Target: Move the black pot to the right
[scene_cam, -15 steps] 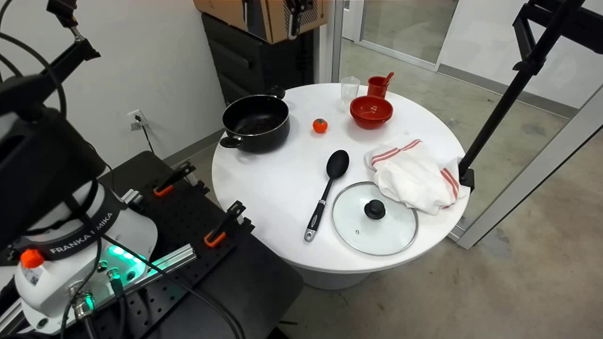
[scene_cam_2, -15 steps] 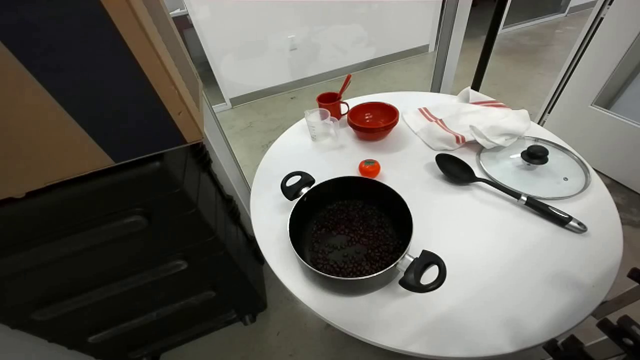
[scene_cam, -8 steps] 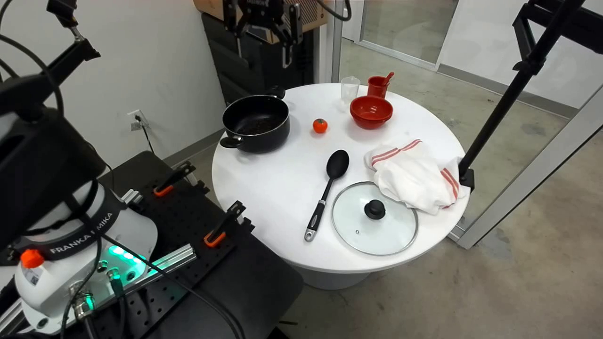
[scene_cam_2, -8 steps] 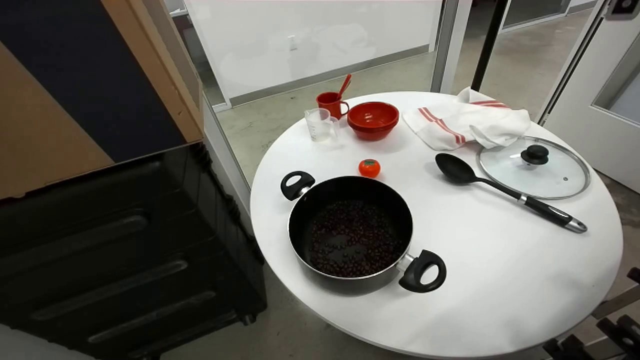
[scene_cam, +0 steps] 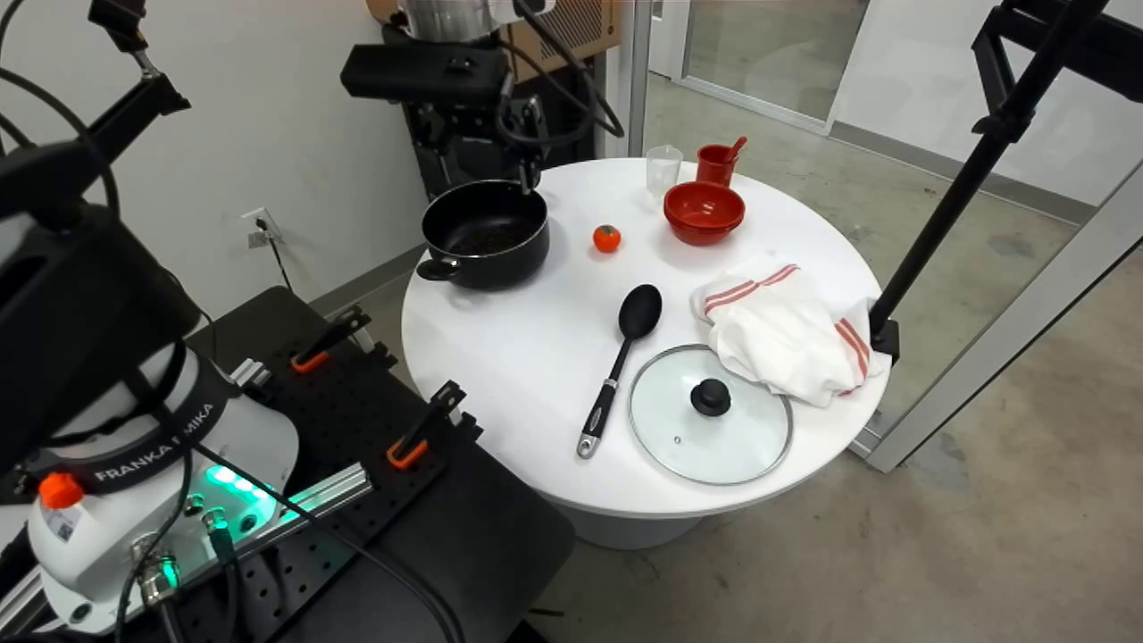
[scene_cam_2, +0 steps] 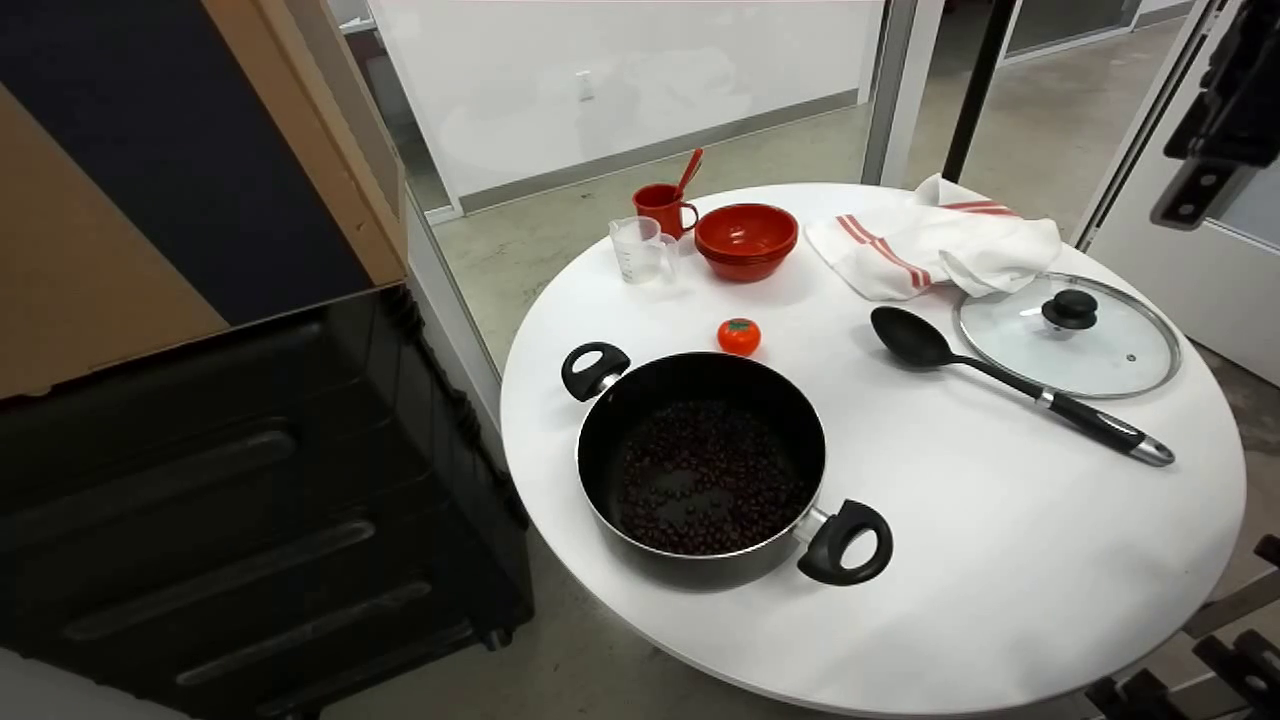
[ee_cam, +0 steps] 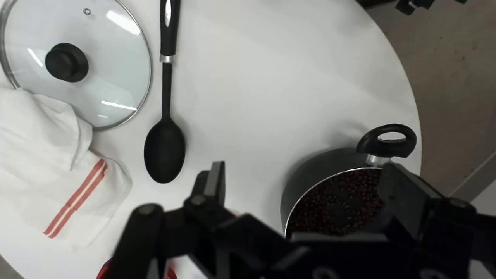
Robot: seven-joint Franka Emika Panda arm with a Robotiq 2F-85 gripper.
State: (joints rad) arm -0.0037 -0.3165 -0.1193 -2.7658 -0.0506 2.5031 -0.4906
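The black pot (scene_cam: 500, 268) stands upright on the white round table, with dark beans inside. Its two side handles show in an exterior view (scene_cam_2: 700, 470). My gripper (scene_cam: 485, 177) is open and empty, in the air above the table. It overlaps the pot's far rim in the other exterior view and hides most of the far handle. In an exterior view only one finger (scene_cam_2: 1190, 195) shows at the upper right, apart from the pot. In the wrist view the open gripper (ee_cam: 304, 172) has its right finger over the pot (ee_cam: 323, 166), covering part of it; one pot handle is visible.
A black spoon (scene_cam_2: 1010, 380), a glass lid (scene_cam_2: 1110, 350) and a striped towel (scene_cam_2: 940, 240) lie on the table (scene_cam_2: 1000, 600). A tomato (scene_cam_2: 739, 337) sits close to the pot. Red bowls (scene_cam_2: 747, 245), a clear measuring cup (scene_cam_2: 640, 250) and a red mug (scene_cam_2: 660, 210) stand behind.
My gripper has come down into view from the top of both exterior views, fingers apart. The pot and the other things on the table have not moved.
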